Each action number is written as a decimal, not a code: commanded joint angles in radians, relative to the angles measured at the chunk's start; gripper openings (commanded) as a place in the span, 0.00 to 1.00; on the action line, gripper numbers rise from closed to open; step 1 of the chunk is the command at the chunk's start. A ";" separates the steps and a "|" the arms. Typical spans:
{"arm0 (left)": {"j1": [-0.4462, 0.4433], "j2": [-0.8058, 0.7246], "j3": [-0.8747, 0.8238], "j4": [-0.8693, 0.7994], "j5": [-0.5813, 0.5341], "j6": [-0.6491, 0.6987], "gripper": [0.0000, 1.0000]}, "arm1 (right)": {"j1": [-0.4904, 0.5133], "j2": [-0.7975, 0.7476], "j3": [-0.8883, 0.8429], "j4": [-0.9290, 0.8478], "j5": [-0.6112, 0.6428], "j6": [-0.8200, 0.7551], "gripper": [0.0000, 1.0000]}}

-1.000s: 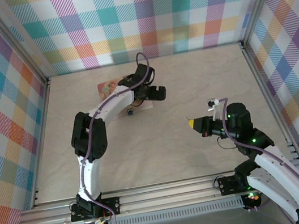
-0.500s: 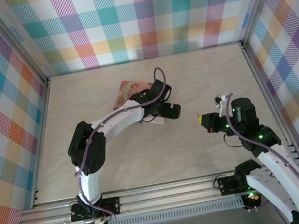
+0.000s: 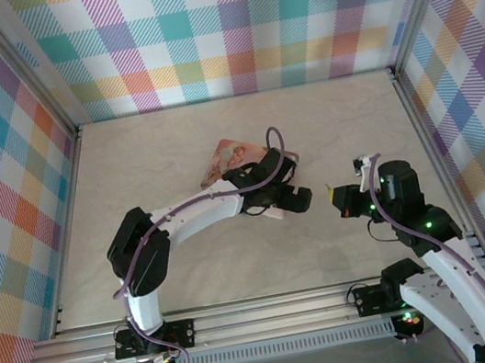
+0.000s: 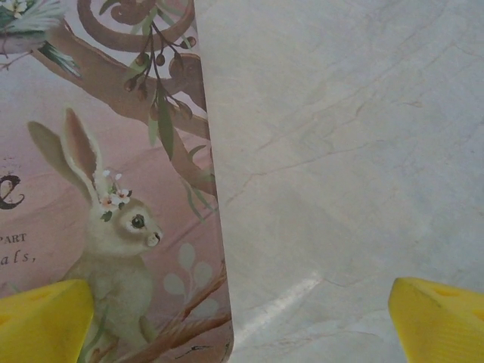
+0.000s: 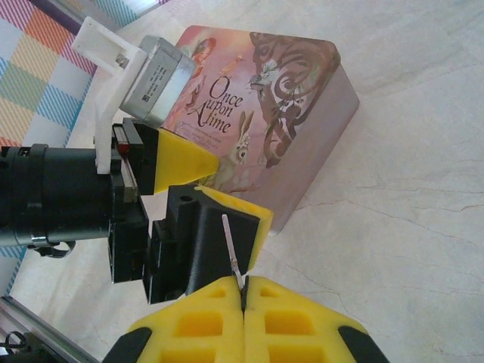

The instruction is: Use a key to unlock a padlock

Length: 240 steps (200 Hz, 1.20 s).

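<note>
Pale marbled tabletop (image 3: 186,278) is lying inside plaid walls (image 3: 226,26) in the top view, with the pink tin (image 3: 227,154) sitting askew near the middle. The left gripper (image 3: 292,196) is hanging over the tin's right near corner, its arm crossing the tin's near edge. The right gripper (image 3: 331,194) is pointing toward the tin from the right, standing just apart from the left one. From the left wrist, the tin's lid with its painted rabbit is taking up the left side and bare table is lying to its right; the two yellow fingertips (image 4: 41,321) are sitting far apart, one over the lid and one well off the tin's edge, with nothing between them. From the right wrist, the right gripper's yellow fingers (image 5: 197,325) are pressing together on the key (image 5: 231,246), whose thin metal blade is sticking out toward the tin's near corner. Beyond the key, the left gripper is spreading its fingers wide above that same corner, gripping nothing. Where the padlock is sitting I cannot tell.
</note>
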 commanded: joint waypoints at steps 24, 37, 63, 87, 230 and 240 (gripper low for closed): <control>-0.009 -0.116 -0.003 -0.035 0.056 -0.010 1.00 | -0.007 0.008 -0.005 0.051 -0.070 -0.007 0.00; 0.000 -0.155 -0.017 -0.034 0.053 -0.007 1.00 | -0.006 0.008 -0.010 0.062 -0.080 -0.004 0.00; 0.031 -0.260 -0.095 -0.003 0.048 -0.010 1.00 | -0.006 0.033 -0.015 0.098 -0.131 -0.001 0.00; 0.081 -0.372 -0.215 0.042 0.051 -0.023 1.00 | -0.004 0.096 -0.015 0.162 -0.195 0.017 0.00; 0.360 -0.867 -0.904 0.450 -0.003 -0.160 1.00 | 0.175 0.700 0.064 0.611 -0.198 0.136 0.00; 0.366 -0.877 -0.914 0.442 -0.018 -0.169 1.00 | 0.182 0.743 0.083 0.623 -0.207 0.137 0.00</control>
